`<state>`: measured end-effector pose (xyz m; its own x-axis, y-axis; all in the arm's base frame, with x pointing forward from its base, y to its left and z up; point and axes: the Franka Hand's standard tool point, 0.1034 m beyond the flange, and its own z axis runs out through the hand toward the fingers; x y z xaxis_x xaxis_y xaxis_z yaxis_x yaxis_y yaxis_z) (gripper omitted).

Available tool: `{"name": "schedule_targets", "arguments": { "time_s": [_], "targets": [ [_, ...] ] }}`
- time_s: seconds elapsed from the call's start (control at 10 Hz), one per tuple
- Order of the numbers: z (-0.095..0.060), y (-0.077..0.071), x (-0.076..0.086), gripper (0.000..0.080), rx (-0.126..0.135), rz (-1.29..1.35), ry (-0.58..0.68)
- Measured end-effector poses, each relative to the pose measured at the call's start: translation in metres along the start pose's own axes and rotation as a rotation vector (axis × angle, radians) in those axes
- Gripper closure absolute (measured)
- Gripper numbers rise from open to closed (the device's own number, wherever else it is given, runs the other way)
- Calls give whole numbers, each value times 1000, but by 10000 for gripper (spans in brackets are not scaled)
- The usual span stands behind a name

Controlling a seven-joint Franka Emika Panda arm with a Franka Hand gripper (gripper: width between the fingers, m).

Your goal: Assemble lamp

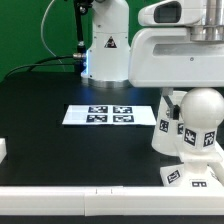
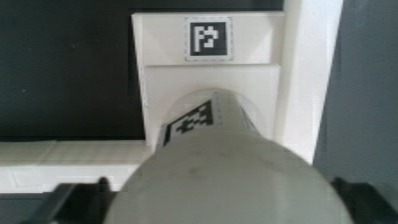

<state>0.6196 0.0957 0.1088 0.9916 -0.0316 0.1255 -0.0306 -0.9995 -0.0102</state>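
Note:
My gripper point(image 1: 198, 98) is shut on the round white bulb point(image 1: 201, 118), which hangs neck-down under the hand at the exterior view's right. The stepped square base point(image 1: 192, 177) lies right under the bulb's neck, by the front edge; I cannot tell whether they touch. The tapered shade point(image 1: 165, 124) stands close beside the bulb, on its left in the exterior view. In the wrist view the bulb point(image 2: 214, 160) fills the gap between the dark fingers point(image 2: 75, 203) of my gripper point(image 2: 210, 208), and the base point(image 2: 210, 60) with its tag lies beyond it.
The marker board point(image 1: 108, 115) lies flat mid-table, left of the shade in the exterior view. The arm's white pedestal point(image 1: 106, 50) stands at the back. A white strip point(image 1: 70, 203) edges the table's front; strips also show in the wrist view point(image 2: 317, 90).

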Motion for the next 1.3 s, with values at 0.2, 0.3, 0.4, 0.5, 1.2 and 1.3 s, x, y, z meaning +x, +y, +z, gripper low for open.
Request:
{"name": "schedule_targets", "arguments": {
  "time_s": [0.2, 0.3, 0.4, 0.5, 1.2, 1.3],
  "targets": [
    [0, 0, 0, 226, 2, 136, 0],
    [0, 0, 0, 226, 2, 173, -1],
    [0, 0, 0, 226, 0, 296, 0],
    [1, 1, -1, 226, 0, 410, 0],
    [1, 1, 0, 225, 80, 1247, -66],
    [1, 1, -1, 225, 87, 1317, -72]
  ]
}}
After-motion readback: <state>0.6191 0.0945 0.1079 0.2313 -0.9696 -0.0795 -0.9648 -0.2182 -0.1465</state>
